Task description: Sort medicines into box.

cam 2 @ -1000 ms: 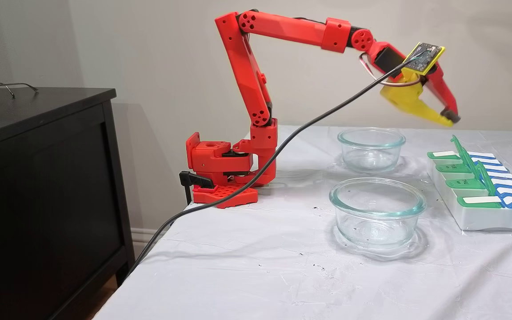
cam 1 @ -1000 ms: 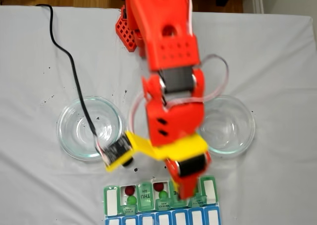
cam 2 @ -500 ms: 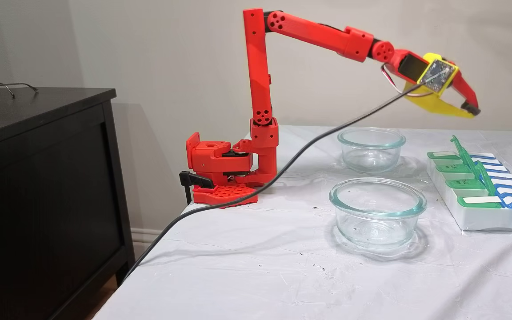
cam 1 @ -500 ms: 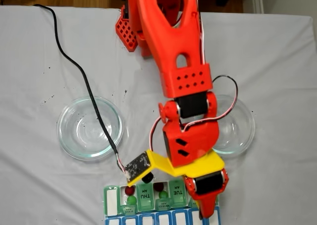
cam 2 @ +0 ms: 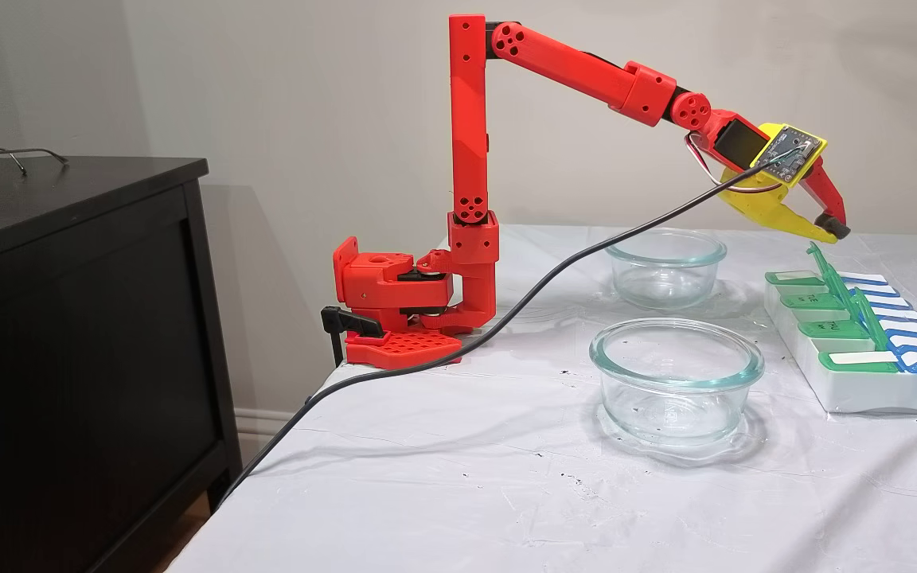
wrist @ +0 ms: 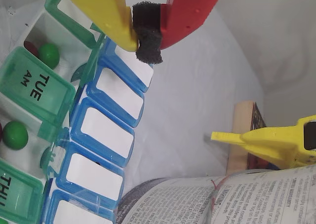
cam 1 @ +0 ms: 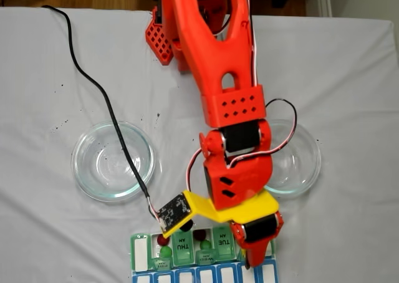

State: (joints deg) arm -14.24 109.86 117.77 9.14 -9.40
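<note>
White cloth covers the table (cam 2: 442, 477), where the red arm has moved a little further out over the box and dipped until its gripper (cam 2: 831, 232) hangs just above the far end of the box (cam 2: 856, 390), so I judge no pill is on its way now. Its yellow and red fingers are pressed together on their black foam pads (wrist: 148, 34), with nothing between them. Both dishes look empty, while the medicines (wrist: 48, 55) lie in the box's open compartments, green beside dark red.
</note>
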